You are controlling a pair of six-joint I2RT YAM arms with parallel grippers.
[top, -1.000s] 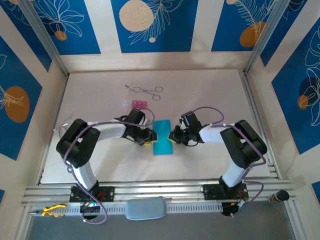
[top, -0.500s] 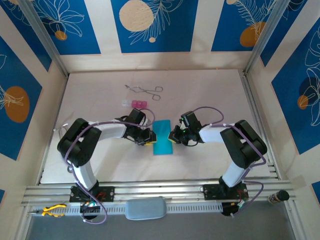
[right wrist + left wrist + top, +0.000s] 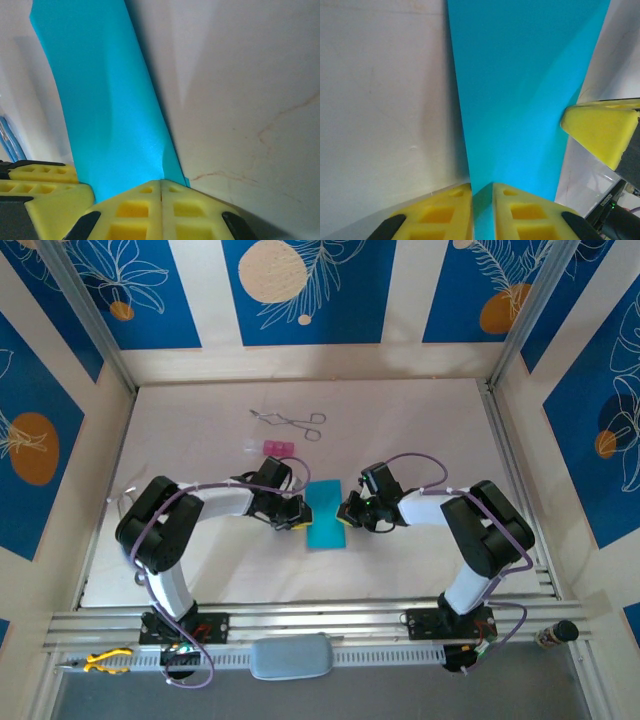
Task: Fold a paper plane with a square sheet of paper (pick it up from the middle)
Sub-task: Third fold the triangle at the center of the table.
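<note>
The square sheet of paper (image 3: 324,514) lies mid-table as a cyan rectangle, taller than wide. My left gripper (image 3: 299,517) is at its left edge. In the left wrist view the paper (image 3: 520,90) runs away from the left gripper (image 3: 482,187), whose yellow jaws are drawn in to a narrow slit with cyan paper in it. My right gripper (image 3: 347,515) is at the paper's right edge. Seen from the right wrist, the right gripper (image 3: 161,182) has its jaws pressed together on the near edge of the paper (image 3: 100,110), which is lifted slightly off the table.
Metal forceps (image 3: 290,421) and a small pink block (image 3: 277,447) lie behind the paper, toward the back left. Aluminium rails (image 3: 300,620) run along the near edge. Patterned walls close in the table's back and sides.
The left gripper's jaws have narrowed around the paper's left edge. Both arms and the paper have stayed almost where they were.
</note>
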